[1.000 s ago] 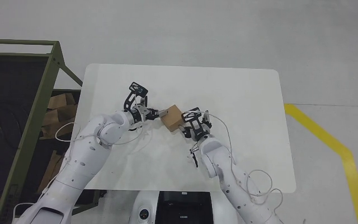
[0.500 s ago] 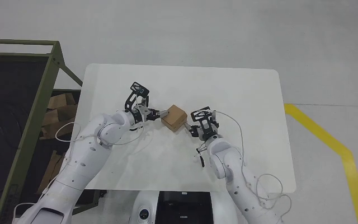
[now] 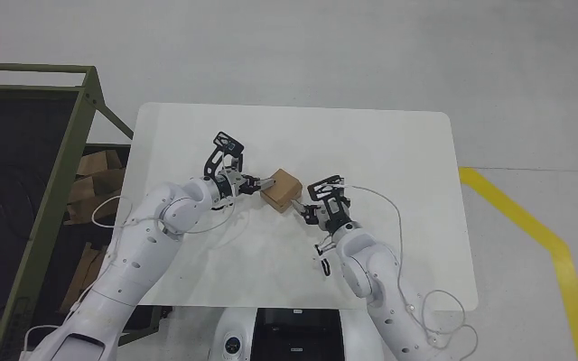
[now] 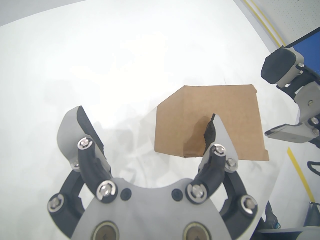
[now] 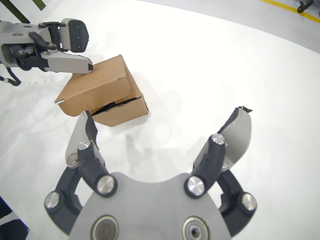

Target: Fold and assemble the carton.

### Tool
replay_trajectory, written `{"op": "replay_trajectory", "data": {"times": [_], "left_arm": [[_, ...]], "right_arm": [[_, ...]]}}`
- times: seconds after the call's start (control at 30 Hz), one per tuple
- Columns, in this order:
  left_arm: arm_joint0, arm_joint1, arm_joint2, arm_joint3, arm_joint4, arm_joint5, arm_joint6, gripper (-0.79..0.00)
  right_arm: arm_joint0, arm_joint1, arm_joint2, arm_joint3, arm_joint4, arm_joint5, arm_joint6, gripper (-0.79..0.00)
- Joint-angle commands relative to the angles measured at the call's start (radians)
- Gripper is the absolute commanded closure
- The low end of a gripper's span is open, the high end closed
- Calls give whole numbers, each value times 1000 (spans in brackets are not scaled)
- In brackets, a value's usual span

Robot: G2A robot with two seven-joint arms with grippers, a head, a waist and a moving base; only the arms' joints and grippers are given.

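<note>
carton [image 3: 282, 189] sits mid-counter [image 3: 397, 144] between the two arms, seen from above. the left tool [image 3: 240, 168] is spread wide, one finger laid on the carton's edge and the other up in the air. the right tool [image 3: 319, 200] is just beside the opposite corner, also spread.

from the left wrist, that finger [image 4: 219, 136] rests on the top panel and grips nothing.

from the right wrist, the lid flap is bowed with a dark gap under it, so i'd say the closing tuck is the step in hand. the right tool is wide open and empty. one fingertip [image 5: 84, 126] is close to the gap; touching or not, i can't tell.

to do it well, i'd let the left finger pin the top so the carton can't skid. then push the flap in low and square, not from above, or the lid may buckle.
</note>
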Motion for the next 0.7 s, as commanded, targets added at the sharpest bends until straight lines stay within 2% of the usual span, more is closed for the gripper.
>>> {"op": "replay_trajectory", "data": {"times": [0.0, 0.67], "left_arm": [[-2, -1, 1, 2, 0, -1, 0, -785], [-8, -7, 3, 9, 2, -9, -1, -785]], "right_arm": [[12, -2, -8, 15, -1, 3, 4, -785], [53, -7, -31, 66, 7, 14, 14, -785]]}}
